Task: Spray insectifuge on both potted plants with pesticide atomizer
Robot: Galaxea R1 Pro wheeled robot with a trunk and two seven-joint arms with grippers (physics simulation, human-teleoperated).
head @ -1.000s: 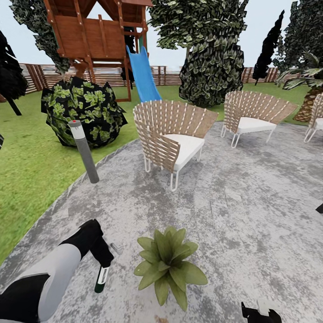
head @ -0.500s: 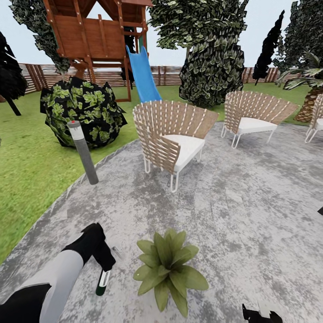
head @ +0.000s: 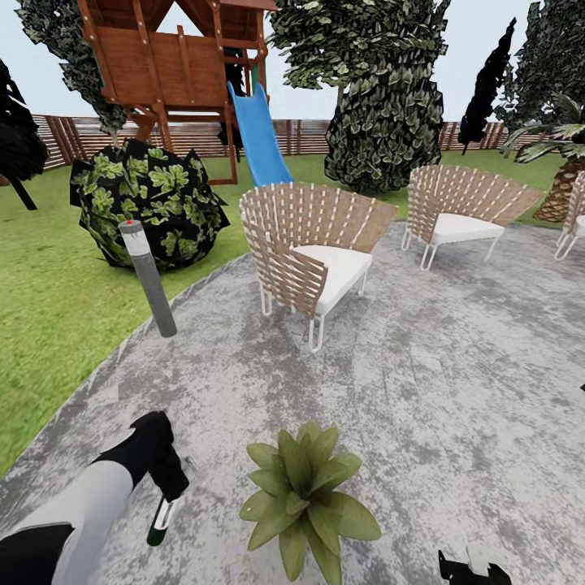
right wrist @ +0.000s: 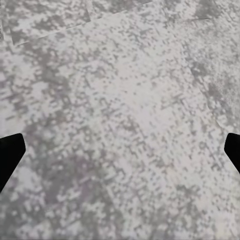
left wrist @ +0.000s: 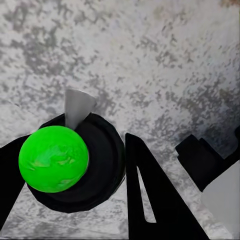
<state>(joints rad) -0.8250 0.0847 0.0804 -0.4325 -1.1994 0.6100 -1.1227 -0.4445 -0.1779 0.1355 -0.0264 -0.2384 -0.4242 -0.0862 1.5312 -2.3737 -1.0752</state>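
The left arm [head: 77, 508] is reaching in from the lower left corner of the head view, its grey forearm running up and right to a black wrist, with the left gripper [head: 166, 496] pointing down and right toward the bottom of the frame. Its fingers [left wrist: 150, 200] are closing on the pesticide atomizer [head: 159, 522], which is hanging from them. The right gripper [head: 471, 566] is sitting at the bottom right edge of the head view, its black fingertips [right wrist: 10, 155] standing far apart at opposite sides of the right wrist view.
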